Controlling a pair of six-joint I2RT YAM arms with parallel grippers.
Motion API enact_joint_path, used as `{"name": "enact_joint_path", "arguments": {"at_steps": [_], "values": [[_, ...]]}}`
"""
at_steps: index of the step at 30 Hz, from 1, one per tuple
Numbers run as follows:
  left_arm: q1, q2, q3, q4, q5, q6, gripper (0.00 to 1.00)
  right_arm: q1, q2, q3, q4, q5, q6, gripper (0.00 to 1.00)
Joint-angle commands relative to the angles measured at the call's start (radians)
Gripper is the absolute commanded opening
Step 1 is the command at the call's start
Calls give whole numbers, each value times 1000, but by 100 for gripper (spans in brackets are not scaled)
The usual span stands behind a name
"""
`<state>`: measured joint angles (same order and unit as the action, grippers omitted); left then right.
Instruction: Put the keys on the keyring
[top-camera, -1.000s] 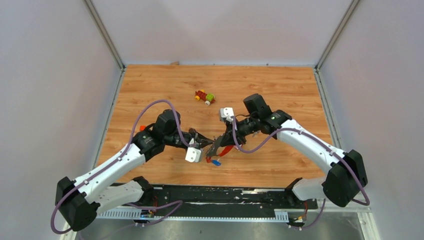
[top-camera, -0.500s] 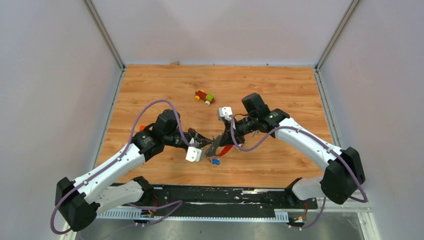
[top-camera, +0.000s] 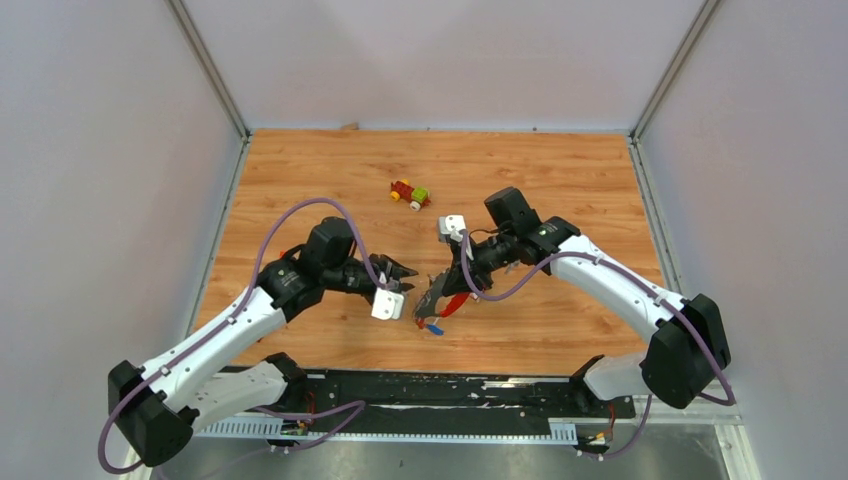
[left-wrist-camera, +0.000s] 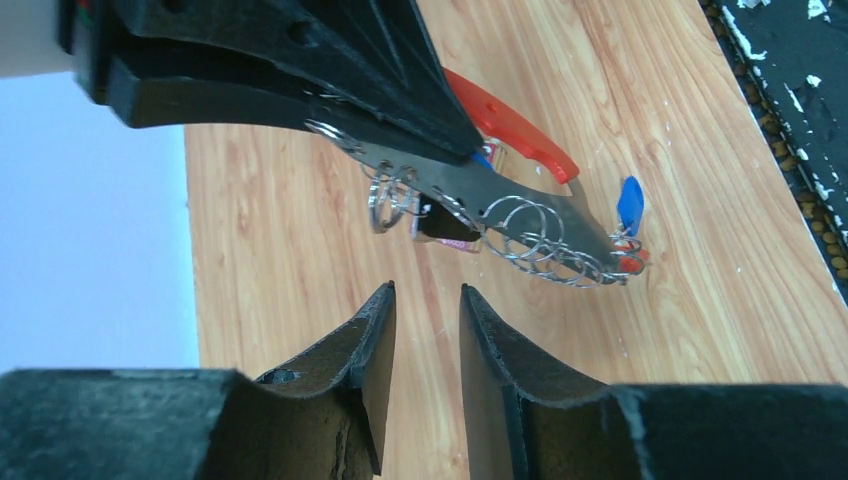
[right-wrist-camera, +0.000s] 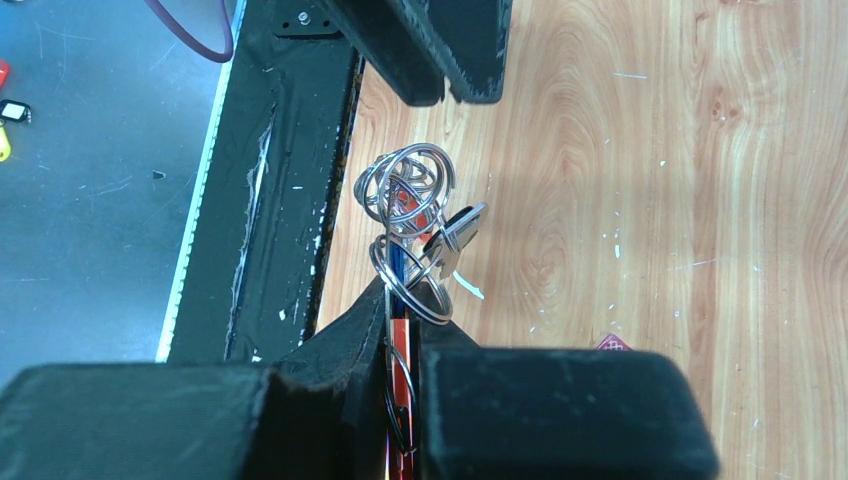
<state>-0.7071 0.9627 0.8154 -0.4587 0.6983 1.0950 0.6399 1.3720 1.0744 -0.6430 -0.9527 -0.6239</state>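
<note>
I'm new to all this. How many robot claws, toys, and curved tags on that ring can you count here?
Grippers: 2 (left gripper open, right gripper shut on the keyring)
Toy car: 1
Fobs: 3 (2 red fobs, blue fob)
Total: 6

Shiny metal keyring (left-wrist-camera: 530, 240), glossy red plastic fob (left-wrist-camera: 512, 132), matt black fingers (left-wrist-camera: 372, 350), smooth wood-grain table (left-wrist-camera: 290, 260)
</note>
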Motion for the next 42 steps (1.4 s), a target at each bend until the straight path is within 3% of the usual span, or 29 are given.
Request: {"name": "enact_joint_path", "arguments": {"at_steps": [1,9,14,22,42], "values": [[1,4,77,-34,-3,31,37,-2,-2,42,2,-57,-23,0],[0,54,115,-56,78,15,34,-3,-2,44,-5,-58,-31,0],[1,47,75,-51,135,-9,40,-2,-5,44,-8,-56,-36,0],[1,45,22,90,78,-59,42,-3,-2,44,-14,-64,-42,0],[1,104,87,48,183,-31,38,-3,30,54,-38,-72,-59,0]]}}
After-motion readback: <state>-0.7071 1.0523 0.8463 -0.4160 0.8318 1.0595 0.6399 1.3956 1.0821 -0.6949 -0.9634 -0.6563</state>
